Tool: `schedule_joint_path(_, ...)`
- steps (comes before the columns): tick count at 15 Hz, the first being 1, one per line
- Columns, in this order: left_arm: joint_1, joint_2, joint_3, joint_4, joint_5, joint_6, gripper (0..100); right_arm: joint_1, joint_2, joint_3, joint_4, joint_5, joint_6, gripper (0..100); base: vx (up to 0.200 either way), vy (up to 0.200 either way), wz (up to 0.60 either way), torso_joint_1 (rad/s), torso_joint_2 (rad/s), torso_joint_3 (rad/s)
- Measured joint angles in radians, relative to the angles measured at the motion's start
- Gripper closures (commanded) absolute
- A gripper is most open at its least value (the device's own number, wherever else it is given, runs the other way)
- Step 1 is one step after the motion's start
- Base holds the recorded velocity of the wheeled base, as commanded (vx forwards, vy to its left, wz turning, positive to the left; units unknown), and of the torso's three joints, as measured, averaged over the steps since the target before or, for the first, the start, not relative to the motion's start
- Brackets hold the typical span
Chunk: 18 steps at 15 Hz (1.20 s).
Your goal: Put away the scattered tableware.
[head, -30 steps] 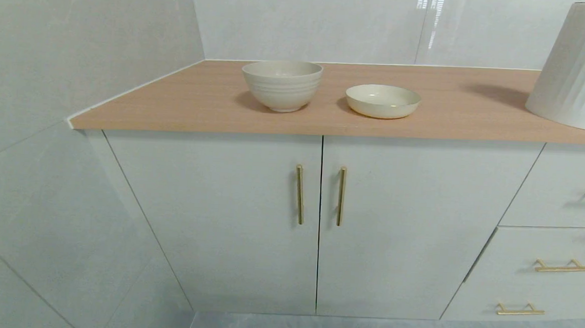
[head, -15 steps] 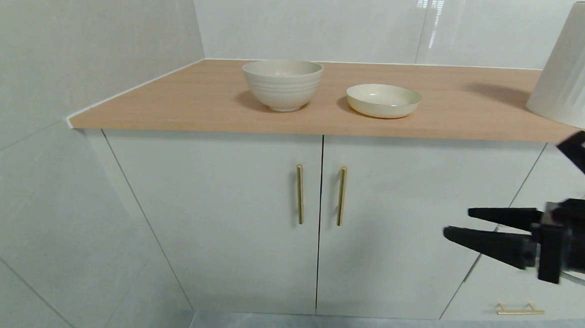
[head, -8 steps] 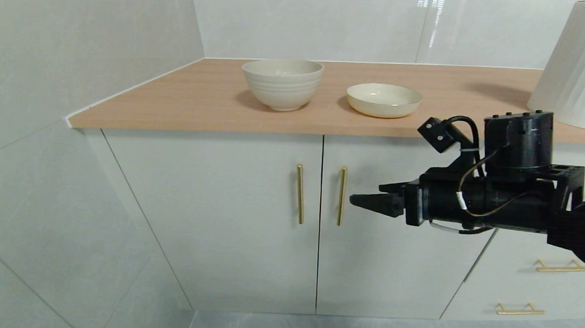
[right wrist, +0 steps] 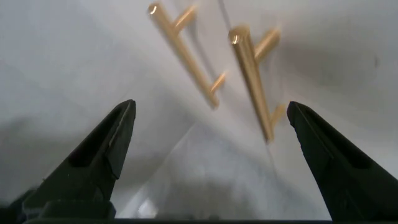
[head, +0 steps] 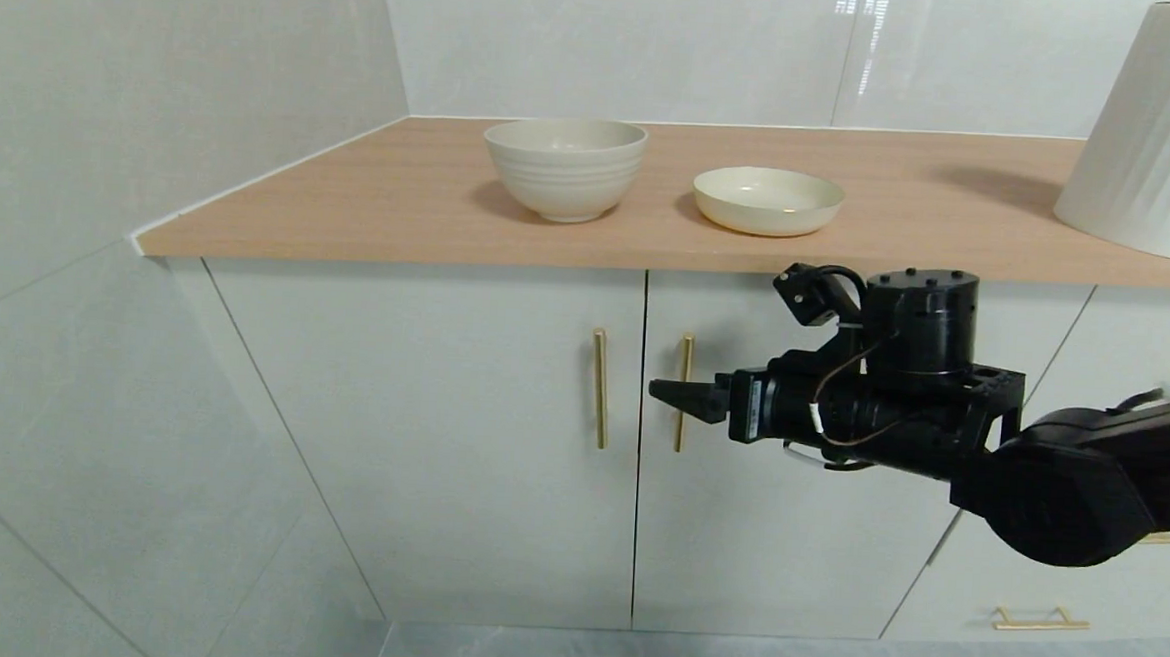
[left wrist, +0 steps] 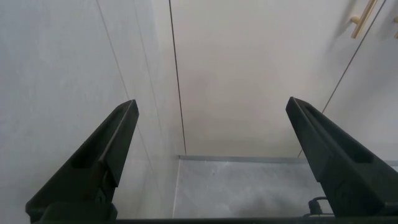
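Right tool (head: 670,397) lined up on the right handle (head: 686,359) of the cupboard (head: 418,460); tableware sits on the counter (head: 401,204).

Head: bowl (head: 564,167) and dish (head: 767,200) stand upright on the counter, near each other but apart, above the closed doors (head: 795,520). Right arm lies level under the counter edge, tool tips at the right handle. My read: doors must open before anything gets stowed. Right wrist: jaws spread wide, nothing in them, both gold handles (right wrist: 255,87) just ahead; can't tell if either is touched. Left wrist: left tool (left wrist: 211,155) likewise spread and empty, low down, facing a plain panel (left wrist: 249,74) and the floor (left wrist: 249,186), probably parked clear of the door swing. Task looks barely begun.
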Motion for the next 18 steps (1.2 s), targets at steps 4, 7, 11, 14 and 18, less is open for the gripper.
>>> schedule_joint_path(4,0.000,0.000,0.000,0.000,0.000,0.000,0,0.024,0.070,0.002,-0.062,-0.027,0.033,0,0.000,0.000,0.00,0.000,0.00,0.000)
schedule_joint_path(7,0.000,0.000,0.000,0.000,0.000,0.000,0,0.036,0.091,0.002,-0.123,-0.039,0.058,0,0.000,0.000,0.00,0.000,0.00,0.000)
schedule_joint_path(11,0.000,0.000,0.000,0.000,0.000,0.000,0,0.037,0.104,0.000,-0.130,-0.045,0.074,0,0.000,0.000,0.00,0.000,0.00,0.000)
schedule_joint_path(14,0.000,0.000,0.000,0.000,0.000,0.000,0,0.040,0.120,-0.001,-0.192,-0.047,0.074,0,0.000,0.000,0.00,0.000,0.00,0.000)
schedule_joint_path(18,0.000,0.000,0.000,0.000,0.000,0.000,0,0.051,0.139,0.002,-0.209,-0.054,0.076,0,0.000,0.000,0.00,0.000,0.00,0.000)
